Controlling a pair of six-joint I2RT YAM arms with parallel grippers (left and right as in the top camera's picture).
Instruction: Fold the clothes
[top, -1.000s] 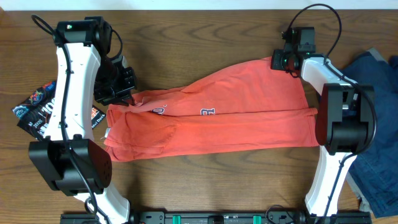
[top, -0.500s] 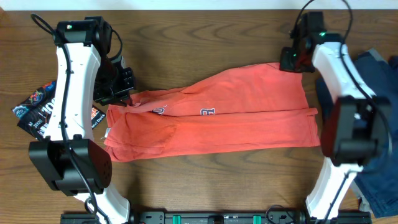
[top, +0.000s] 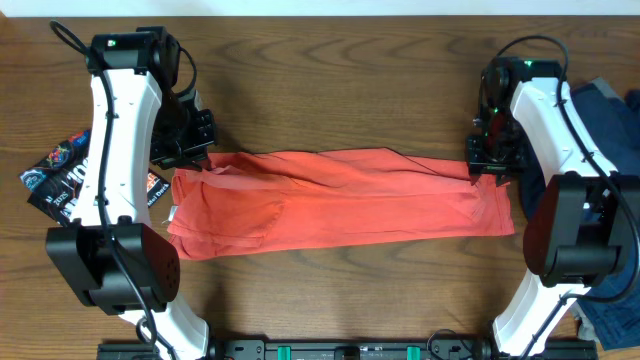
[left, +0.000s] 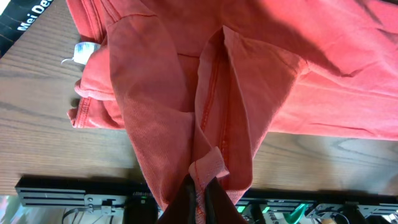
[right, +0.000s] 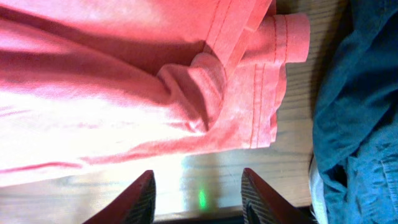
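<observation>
A red garment (top: 340, 200) lies folded into a long band across the middle of the wooden table. My left gripper (top: 200, 158) is at its upper left corner, shut on a seamed edge of the red cloth (left: 200, 186). My right gripper (top: 488, 165) is at the band's upper right corner, open and empty, its fingers (right: 196, 196) apart above the red cloth.
Blue denim clothes (top: 600, 200) lie piled at the right edge of the table, close to the right arm, and show in the right wrist view (right: 357, 112). A dark printed item (top: 70, 175) lies at the left edge beside the left arm.
The right gripper carried the garment's far right edge toward the front and let it go, folding the raised upper part down into a flat band. The left arm has not moved.
</observation>
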